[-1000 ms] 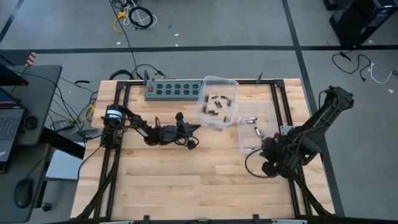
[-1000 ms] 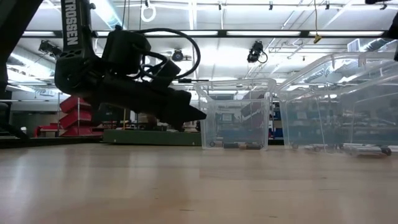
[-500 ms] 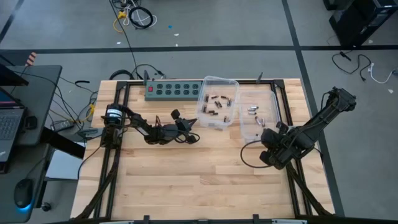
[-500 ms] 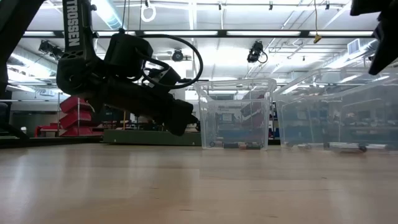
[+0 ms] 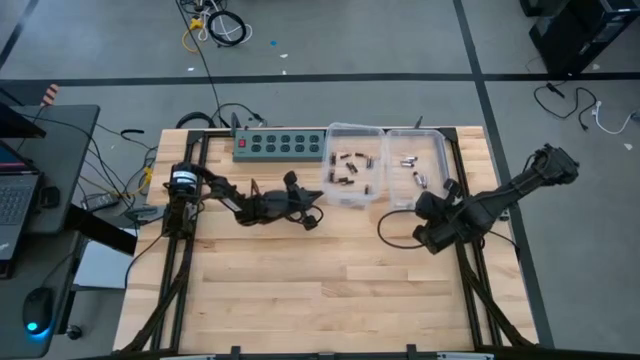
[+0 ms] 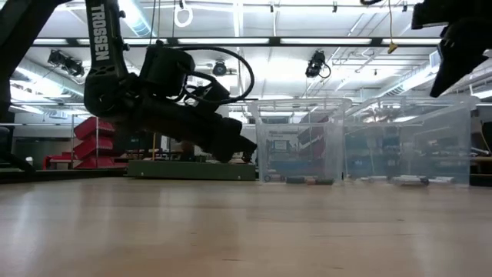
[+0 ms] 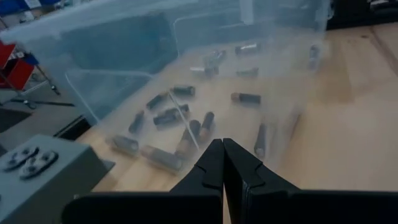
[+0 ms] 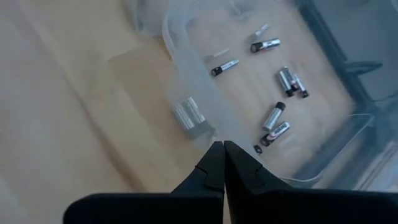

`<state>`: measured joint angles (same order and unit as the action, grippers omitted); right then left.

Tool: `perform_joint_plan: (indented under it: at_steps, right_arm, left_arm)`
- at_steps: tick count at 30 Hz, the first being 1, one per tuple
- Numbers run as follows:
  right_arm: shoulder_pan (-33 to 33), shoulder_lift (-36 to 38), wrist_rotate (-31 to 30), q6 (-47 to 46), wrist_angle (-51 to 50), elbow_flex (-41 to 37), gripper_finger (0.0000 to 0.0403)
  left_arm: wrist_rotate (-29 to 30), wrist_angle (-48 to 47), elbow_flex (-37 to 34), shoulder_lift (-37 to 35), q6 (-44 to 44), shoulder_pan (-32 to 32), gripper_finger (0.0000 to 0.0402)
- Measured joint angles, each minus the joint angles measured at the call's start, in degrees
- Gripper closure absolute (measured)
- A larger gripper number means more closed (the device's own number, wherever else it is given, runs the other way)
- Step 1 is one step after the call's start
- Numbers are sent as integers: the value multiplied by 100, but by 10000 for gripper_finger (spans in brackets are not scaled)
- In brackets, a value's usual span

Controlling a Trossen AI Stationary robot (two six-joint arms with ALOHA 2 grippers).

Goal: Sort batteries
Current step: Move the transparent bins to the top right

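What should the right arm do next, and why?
Probably back the right gripper off the right bin. Its shut fingers sit at that bin's near wall, holding nothing, and the bin stands beside the left bin with the batteries inside. The left gripper is shut too, at the left bin's side.

Left gripper [image 5: 318,198] closed, low over bare wooden table [image 5: 300,290], tips just short of left clear bin [image 5: 350,180]; bin wall directly ahead of jaws, blocks straight advance. Dark batteries [image 7: 168,115] behind that wall, reachable only over rim. Green power strip [image 5: 279,146] off to one side of jaws, near table's far edge.

Right gripper [image 5: 440,192] closed, tips at near wall of right clear bin [image 5: 416,172]; wall ahead of jaws, silvery batteries [image 8: 277,118] beyond. Bins side by side, no gap between. Open tabletop behind both jaws.
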<state>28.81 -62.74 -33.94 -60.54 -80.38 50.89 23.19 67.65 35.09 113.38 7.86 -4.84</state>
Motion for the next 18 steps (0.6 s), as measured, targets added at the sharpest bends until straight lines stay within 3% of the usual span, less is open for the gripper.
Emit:
perform_joint_plan:
  at_steps: [12,18]
  right_arm:
    - [-901,13,-146,1036,253,-2,403]
    - [-1134,13,-161,1433,593,-1,403]
  left_arm:
    - [-307,-675,428,33,35,-269,401]
    - [-304,-549,570,358,-4,-409,401]
